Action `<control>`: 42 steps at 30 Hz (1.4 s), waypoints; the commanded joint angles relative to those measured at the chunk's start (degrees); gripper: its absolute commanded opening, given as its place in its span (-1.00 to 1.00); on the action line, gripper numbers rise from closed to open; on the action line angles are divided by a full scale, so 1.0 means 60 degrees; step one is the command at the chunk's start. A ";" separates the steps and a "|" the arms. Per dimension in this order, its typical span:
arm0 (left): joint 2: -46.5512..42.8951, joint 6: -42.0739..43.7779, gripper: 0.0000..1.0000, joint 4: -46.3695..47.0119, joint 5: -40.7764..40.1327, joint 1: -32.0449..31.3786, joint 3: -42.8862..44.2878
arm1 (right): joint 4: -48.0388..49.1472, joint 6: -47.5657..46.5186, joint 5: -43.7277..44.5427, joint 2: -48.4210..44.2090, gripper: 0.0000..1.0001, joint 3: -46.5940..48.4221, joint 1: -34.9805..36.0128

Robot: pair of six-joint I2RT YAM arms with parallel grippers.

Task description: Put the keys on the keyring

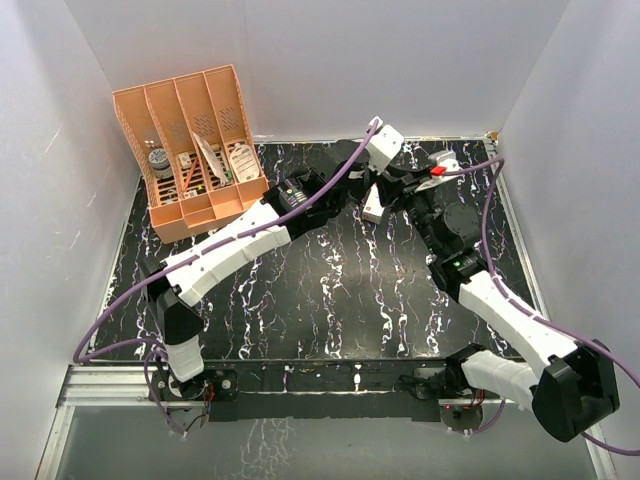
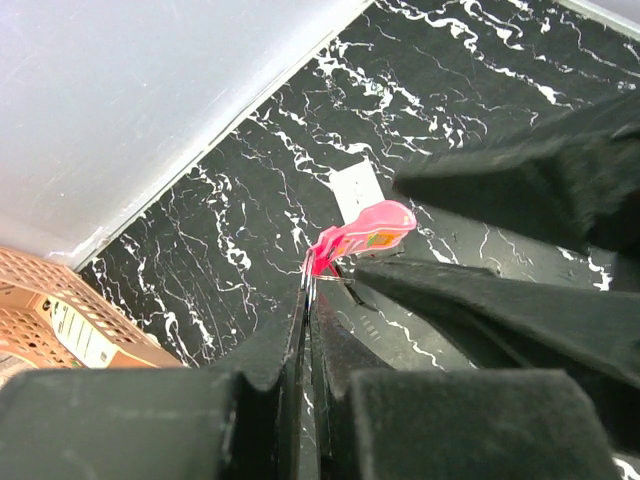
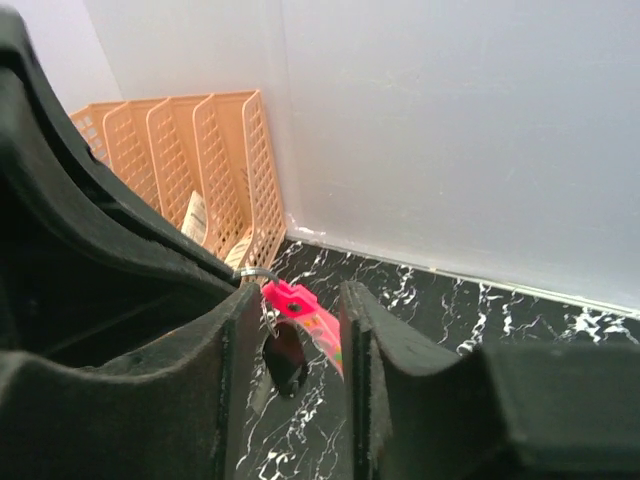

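The keyring is a magenta-pink strap (image 2: 366,229) with a thin metal ring (image 3: 256,272) at one end. My left gripper (image 2: 310,294) is shut on that ring and holds it above the table at the back centre (image 1: 380,178). My right gripper (image 3: 295,293) is open, with its jaws on either side of the hanging strap (image 3: 305,308). Its black fingers (image 2: 500,300) also show in the left wrist view. A small piece with a dark head and a pale silvery blade (image 3: 284,358), apparently the key, hangs under the ring. In the top view the strap is hidden by the grippers.
A small white rectangular box (image 1: 373,203) lies on the black marbled table under the grippers, and also shows in the left wrist view (image 2: 357,189). An orange slotted organiser (image 1: 190,150) with small items stands at the back left. White walls close in the back and sides.
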 commanded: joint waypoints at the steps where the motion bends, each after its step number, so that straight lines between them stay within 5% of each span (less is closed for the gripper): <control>1: -0.0773 0.0461 -1.00 0.0275 0.0181 0.0081 -0.0421 | 0.0035 -0.0304 0.0607 -0.0664 -0.18 0.0258 -0.0018; 4: -0.1430 0.0497 -1.00 0.1012 0.0271 0.0139 -0.1293 | -0.0424 -0.0420 0.0664 -0.0610 0.06 0.0496 -0.0017; 11: -0.3182 -0.0176 -1.00 0.2335 0.0424 0.0179 -0.3347 | -0.1405 -0.0388 0.0310 -0.0522 0.11 0.1283 -0.0016; 29: -0.3742 -0.0455 -1.00 0.2128 0.1251 0.0376 -0.3809 | -0.2338 -0.1187 -0.2480 -0.1097 0.24 0.1582 -0.0016; 42: -0.3563 -0.0529 -1.00 0.1201 0.2649 0.0911 -0.3436 | -0.2859 -0.1831 -0.2945 -0.1160 0.18 0.1627 -0.0016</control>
